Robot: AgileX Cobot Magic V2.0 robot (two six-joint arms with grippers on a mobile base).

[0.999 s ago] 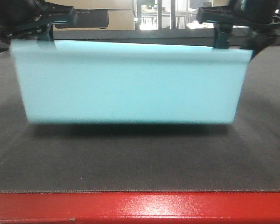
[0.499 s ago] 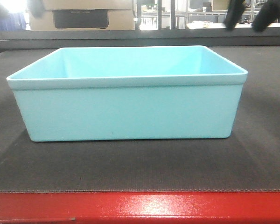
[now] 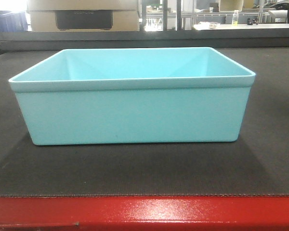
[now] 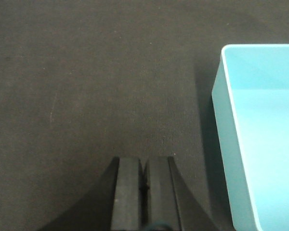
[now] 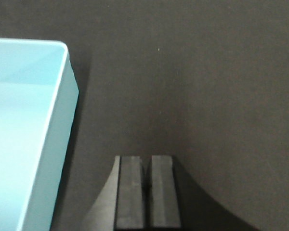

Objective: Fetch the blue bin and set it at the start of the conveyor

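The blue bin (image 3: 132, 113) is a light turquoise tub standing upright and empty on the dark belt of the conveyor start (image 3: 135, 171), just behind its red front frame (image 3: 144, 211). No gripper shows in the front view. In the left wrist view my left gripper (image 4: 143, 161) is shut on nothing above the belt, with the bin (image 4: 260, 125) to its right and apart from it. In the right wrist view my right gripper (image 5: 145, 159) is shut on nothing, with the bin (image 5: 24, 125) to its left and apart from it.
Beyond the belt's far edge stand cardboard boxes (image 3: 82, 14) and shelving with small items (image 3: 216, 17). A dark blue crate (image 3: 7, 21) shows at the far left.
The bin was held up by both grippers at its rim and has been set down on the belt. Both grippers let go and rose out of the front view.
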